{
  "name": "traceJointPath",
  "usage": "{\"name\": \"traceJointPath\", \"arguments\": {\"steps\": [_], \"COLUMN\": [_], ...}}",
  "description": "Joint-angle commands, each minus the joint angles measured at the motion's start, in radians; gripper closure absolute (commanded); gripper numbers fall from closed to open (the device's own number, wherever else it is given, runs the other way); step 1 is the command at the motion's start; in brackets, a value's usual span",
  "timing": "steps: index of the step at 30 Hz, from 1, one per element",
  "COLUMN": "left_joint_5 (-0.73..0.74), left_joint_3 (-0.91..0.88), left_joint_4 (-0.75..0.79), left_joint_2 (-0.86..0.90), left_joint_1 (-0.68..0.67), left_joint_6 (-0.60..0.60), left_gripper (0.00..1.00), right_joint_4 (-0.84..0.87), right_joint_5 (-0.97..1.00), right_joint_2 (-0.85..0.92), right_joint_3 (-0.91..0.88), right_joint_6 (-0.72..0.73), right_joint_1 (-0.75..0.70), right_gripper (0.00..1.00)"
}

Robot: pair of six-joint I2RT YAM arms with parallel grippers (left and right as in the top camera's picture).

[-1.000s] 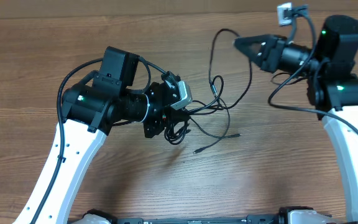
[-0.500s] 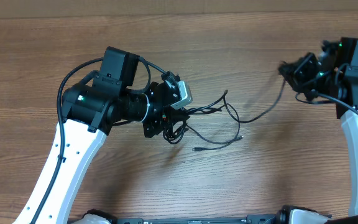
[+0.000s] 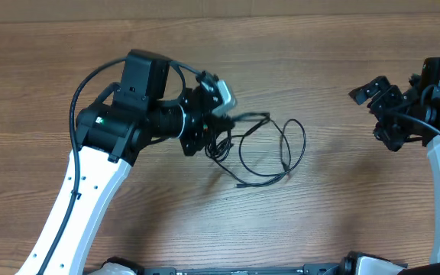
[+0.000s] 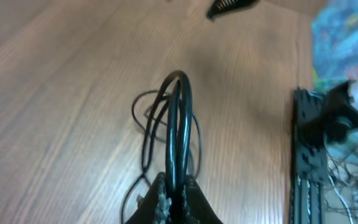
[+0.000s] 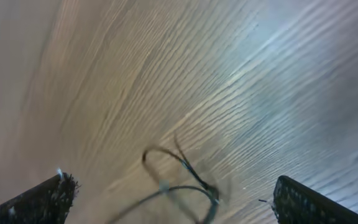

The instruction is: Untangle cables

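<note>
The cables (image 3: 270, 149) are thin black cords lying in loose loops at mid-table, with a tighter tangle (image 3: 218, 147) at their left end. My left gripper (image 3: 207, 140) is shut on that tangle. In the left wrist view the fingers (image 4: 160, 202) pinch a narrow upright loop of cable (image 4: 180, 118), with more loops on the wood behind it. My right gripper (image 3: 374, 114) hovers at the far right, open and holding nothing. In the right wrist view its gripper (image 5: 173, 196) stands wide, and blurred cable loops (image 5: 185, 171) lie on the table beyond.
Wooden table (image 3: 319, 221) all around. A black frame with wiring (image 4: 316, 155) runs along the right side of the left wrist view. The thick black cords on both arms (image 3: 79, 107) are robot wiring.
The right gripper opened and let go of the cable end it had pulled rightward. That cord sprang back into a loop at mid-table. The left gripper shifted slightly up, still shut on the tangle.
</note>
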Motion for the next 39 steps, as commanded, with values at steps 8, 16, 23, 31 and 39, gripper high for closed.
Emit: {"name": "traceJointPath", "arguments": {"steps": [8, 16, 23, 31, 39], "left_joint_5": [-0.427, -0.442, -0.457, -0.595, -0.494], "left_joint_3": [0.028, 0.028, 0.028, 0.028, 0.028], "left_joint_4": [0.194, 0.244, 0.233, 0.128, 0.086], "left_joint_2": [-0.005, -0.005, -0.005, -0.005, -0.005], "left_joint_1": [-0.006, -0.006, -0.006, -0.006, -0.007], "left_joint_6": [-0.853, -1.107, -1.265, -1.571, -1.756], "left_gripper": [0.96, 0.96, 0.96, 0.96, 0.96], "right_joint_4": [-0.009, 0.014, 0.095, 0.254, 0.279], "right_joint_5": [-0.397, -0.563, -0.546, -0.392, -0.309], "right_joint_2": [-0.021, -0.021, -0.021, -0.021, -0.019], "right_joint_3": [0.007, 0.007, 0.007, 0.007, 0.007], "right_joint_6": [-0.468, -0.769, -0.888, -0.888, -1.087], "right_joint_1": [0.026, 0.195, 0.410, 0.571, 0.658], "right_gripper": [0.00, 0.00, 0.04, 0.14, 0.19]}}
